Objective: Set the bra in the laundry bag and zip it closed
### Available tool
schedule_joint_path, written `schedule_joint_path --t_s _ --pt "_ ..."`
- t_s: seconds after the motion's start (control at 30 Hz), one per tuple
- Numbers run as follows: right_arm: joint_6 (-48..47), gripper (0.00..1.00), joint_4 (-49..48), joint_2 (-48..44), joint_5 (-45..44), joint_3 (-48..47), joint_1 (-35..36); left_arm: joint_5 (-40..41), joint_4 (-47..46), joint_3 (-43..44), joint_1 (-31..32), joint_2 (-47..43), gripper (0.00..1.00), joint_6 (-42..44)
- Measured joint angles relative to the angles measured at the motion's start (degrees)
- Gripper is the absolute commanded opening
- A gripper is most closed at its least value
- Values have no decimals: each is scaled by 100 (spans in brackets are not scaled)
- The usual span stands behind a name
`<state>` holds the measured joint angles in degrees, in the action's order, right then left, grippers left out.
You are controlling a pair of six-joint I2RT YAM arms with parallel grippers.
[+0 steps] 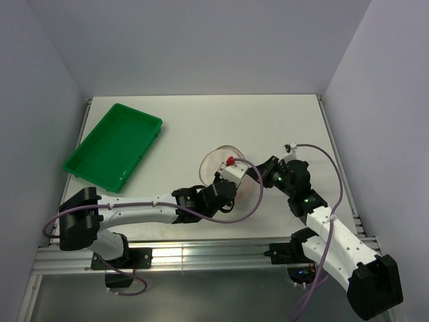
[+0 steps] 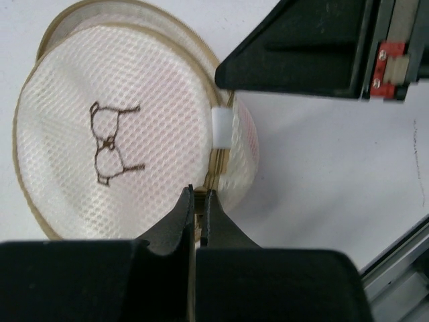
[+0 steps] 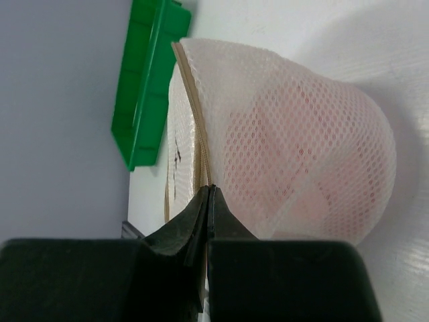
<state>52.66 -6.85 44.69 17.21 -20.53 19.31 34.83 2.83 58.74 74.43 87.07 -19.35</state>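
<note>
Top view: laundry bag (image 1: 216,163) held up about mid-table over the white table (image 1: 201,114), to the right of the green tray (image 1: 114,146), nearer than it and well apart from it; both arms reaching in to the bag, one from the near left, the other from the near right.

Left wrist view: round mesh face of the bag turned to the camera, with the dark bra outline (image 2: 110,144) printed near its middle; thin tan rim (image 2: 23,194) running round the face; small white tab (image 2: 221,127) on the rim at the bag's right side; left gripper (image 2: 200,204) with jaws pressed together, pinching the rim at the bag's lower right edge.

Right wrist view: bag seen edge-on, domed mesh bulging to the right; bra (image 3: 301,168) inside the bag, showing as pale pink fabric through the mesh; right gripper (image 3: 208,201) with jaws closed tight on the tan rim where it meets the dome; green tray in the background, beyond the bag.

Whether zipped fully round: cannot tell, since much of the rim is hidden by the fingers and the bag's own bulge.
</note>
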Motion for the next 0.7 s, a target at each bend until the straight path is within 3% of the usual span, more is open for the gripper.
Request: schedule_joint_path --t_s 0.43,0.47,0.53,0.57,0.6,0.7 --pt "-326 0 63 780 903 -590 -955 323 -166 -728 -20 -857 0 -391" --pt "-461 4 197 868 944 -721 -1003 321 -166 -743 -26 -962 0 -415" --pt "-667 35 411 1021 973 -986 -1025 313 -188 -752 -42 -1123 0 -437" --pt "-789 60 496 1056 920 -1102 -1025 310 -181 -752 -48 -1172 0 -437" --pt "-857 71 560 1043 866 -1167 -1032 304 -166 -750 -48 -1209 0 -435" --pt "-1091 91 848 737 619 -1209 -1005 262 -175 -719 -48 -1174 0 -435"
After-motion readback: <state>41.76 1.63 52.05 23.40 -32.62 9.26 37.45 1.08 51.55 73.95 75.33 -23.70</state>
